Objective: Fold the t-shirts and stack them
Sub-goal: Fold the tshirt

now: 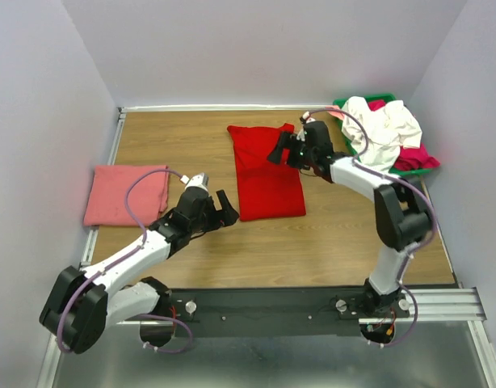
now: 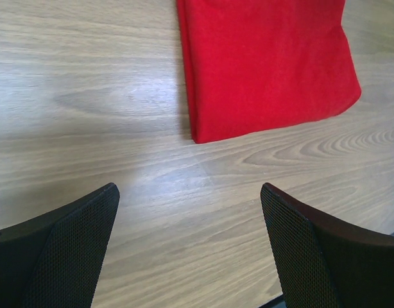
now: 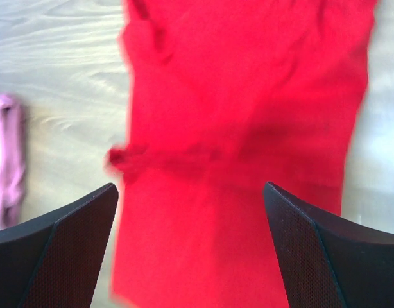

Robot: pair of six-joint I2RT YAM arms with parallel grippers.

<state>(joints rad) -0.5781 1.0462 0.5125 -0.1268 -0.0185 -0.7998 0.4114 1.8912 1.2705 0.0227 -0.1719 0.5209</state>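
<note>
Red t-shirt (image 1: 266,179) flat, long axis near-to-far, slightly slanted; both arms' jaws spread wide, empty.

Left gripper (image 1: 221,212): jaws spread, empty, just beside the red t-shirt's near left edge.
Right gripper (image 1: 282,150): jaws spread, over the red t-shirt's far right part.
Red t-shirt (image 1: 266,182): lay flat between the two grippers.
Salmon-pink t-shirt (image 1: 127,194): folded, well left of the left gripper.
White t-shirt (image 1: 381,129): heaped on a green tray (image 1: 343,103), right of the right gripper.
</note>
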